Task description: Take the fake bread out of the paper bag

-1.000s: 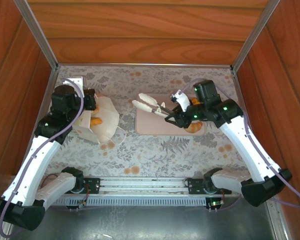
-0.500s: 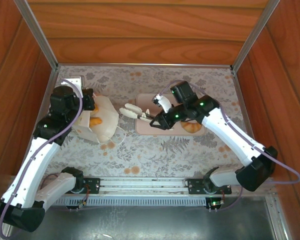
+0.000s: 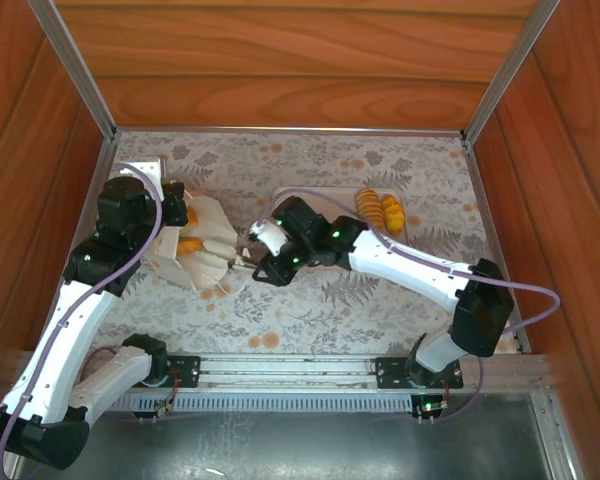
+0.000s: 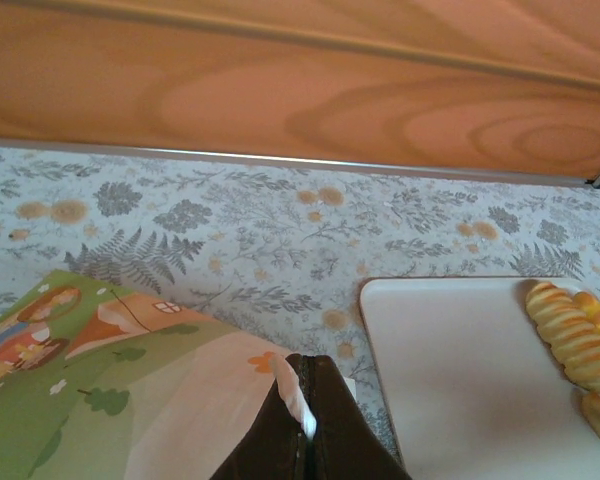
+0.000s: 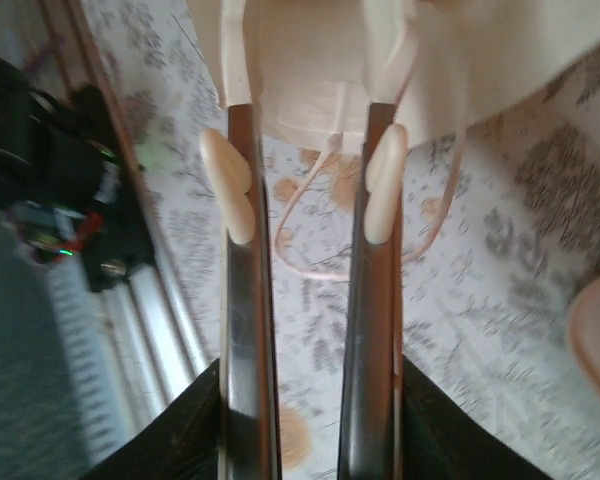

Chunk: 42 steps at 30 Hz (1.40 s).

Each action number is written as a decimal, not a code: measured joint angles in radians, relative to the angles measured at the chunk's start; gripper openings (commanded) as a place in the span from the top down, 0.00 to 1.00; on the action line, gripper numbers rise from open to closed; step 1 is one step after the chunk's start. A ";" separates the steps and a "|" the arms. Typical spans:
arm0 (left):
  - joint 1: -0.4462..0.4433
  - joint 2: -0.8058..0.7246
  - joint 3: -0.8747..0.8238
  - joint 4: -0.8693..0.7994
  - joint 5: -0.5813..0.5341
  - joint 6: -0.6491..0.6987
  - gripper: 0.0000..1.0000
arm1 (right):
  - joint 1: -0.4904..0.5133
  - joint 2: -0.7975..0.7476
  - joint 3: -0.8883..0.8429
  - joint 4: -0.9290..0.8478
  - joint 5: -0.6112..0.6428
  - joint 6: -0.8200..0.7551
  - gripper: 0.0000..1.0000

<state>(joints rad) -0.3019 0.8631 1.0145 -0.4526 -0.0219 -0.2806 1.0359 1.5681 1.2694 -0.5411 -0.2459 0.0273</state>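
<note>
Pinching the cream paper bag (image 4: 100,400), the left gripper (image 4: 305,440) is clamped tight; the right gripper (image 5: 305,60), fingers apart and empty, noses its mouth. Golden ridged toy rolls (image 4: 570,335) lie on the pinkish-beige flat tray (image 4: 450,380); orange pastry (image 3: 190,243) waits inside.

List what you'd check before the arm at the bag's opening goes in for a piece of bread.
1. Left tool pinches the paper bag edge: ok.
2. Bag mouth faces the right tool: ok.
3. Right tool's jaws apart, nothing between: ok.
4. Orange bread piece visible inside bag: ok.
5. Right tool aimed at that piece: cannot tell.
6. Bare tray space beside the ridged rolls: ok.
</note>
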 measured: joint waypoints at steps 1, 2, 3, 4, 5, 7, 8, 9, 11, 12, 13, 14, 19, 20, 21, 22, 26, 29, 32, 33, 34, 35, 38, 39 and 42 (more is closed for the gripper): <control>0.001 0.000 0.000 -0.003 0.000 0.000 1.00 | 0.021 0.019 0.007 0.010 0.043 -0.035 0.57; 0.001 0.000 0.000 -0.006 0.000 0.000 1.00 | 0.042 0.046 0.018 0.017 0.092 -0.076 0.57; 0.001 0.000 0.000 -0.009 0.000 0.000 1.00 | 0.060 0.077 0.034 0.023 0.142 -0.117 0.56; 0.001 0.000 0.000 -0.011 0.000 0.000 1.00 | 0.073 0.107 0.053 0.025 0.180 -0.152 0.56; 0.001 0.000 0.000 -0.014 0.000 0.000 1.00 | 0.086 0.148 0.080 0.024 0.229 -0.189 0.56; 0.001 -0.001 0.000 -0.017 0.000 0.000 1.00 | 0.104 0.223 0.142 0.015 0.317 -0.248 0.56; 0.001 -0.002 0.000 -0.019 0.000 0.000 1.00 | 0.109 0.261 0.177 0.008 0.360 -0.273 0.55; 0.001 -0.003 0.000 -0.020 0.000 0.000 1.00 | 0.110 0.294 0.211 -0.002 0.397 -0.297 0.55; 0.001 -0.008 0.000 -0.024 0.000 0.000 1.00 | 0.110 0.340 0.261 -0.008 0.451 -0.336 0.55; 0.001 -0.010 0.000 -0.026 0.000 0.001 1.00 | 0.111 0.356 0.282 -0.014 0.474 -0.356 0.55; 0.001 -0.012 0.000 -0.028 0.000 0.002 1.00 | 0.111 0.364 0.293 -0.018 0.489 -0.368 0.55; 0.001 -0.014 0.000 -0.031 0.001 0.005 1.00 | 0.111 0.369 0.302 -0.020 0.506 -0.384 0.55; 0.001 -0.014 0.000 -0.039 0.001 0.019 1.00 | 0.118 0.370 0.307 -0.029 0.544 -0.431 0.53; 0.001 -0.014 0.000 -0.039 0.001 0.019 1.00 | 0.122 0.370 0.307 -0.031 0.548 -0.438 0.53; 0.001 -0.014 0.000 -0.039 0.001 0.019 1.00 | 0.123 0.371 0.310 -0.035 0.554 -0.441 0.52; 0.001 -0.014 0.000 -0.040 0.001 0.019 1.00 | 0.124 0.374 0.316 -0.040 0.557 -0.444 0.52; 0.001 -0.014 0.000 -0.040 0.001 0.019 1.00 | 0.124 0.401 0.352 -0.045 0.568 -0.446 0.52; 0.001 -0.014 0.000 -0.040 0.001 0.019 1.00 | 0.124 0.404 0.354 -0.043 0.579 -0.446 0.52; 0.001 -0.014 0.000 -0.041 0.001 0.019 1.00 | 0.124 0.404 0.354 -0.031 0.597 -0.446 0.50; 0.001 -0.014 0.000 -0.041 0.002 0.019 1.00 | 0.125 0.404 0.351 -0.018 0.602 -0.448 0.50; 0.001 -0.014 0.000 -0.040 0.002 0.018 1.00 | 0.126 0.403 0.348 -0.008 0.605 -0.451 0.50; 0.001 -0.014 0.000 -0.041 0.002 0.019 1.00 | 0.127 0.403 0.347 -0.002 0.608 -0.454 0.50; 0.001 -0.013 0.000 -0.040 0.005 0.018 1.00 | 0.130 0.404 0.348 0.000 0.610 -0.463 0.50; 0.001 -0.011 0.000 -0.041 0.005 0.018 1.00 | 0.130 0.407 0.352 -0.004 0.609 -0.463 0.50; 0.001 -0.008 0.000 -0.041 0.009 0.019 1.00 | 0.130 0.434 0.385 -0.026 0.605 -0.460 0.52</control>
<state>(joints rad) -0.3012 0.8547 1.0145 -0.4934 -0.0128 -0.2619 1.1656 2.0022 1.6539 -0.5674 0.3595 -0.4332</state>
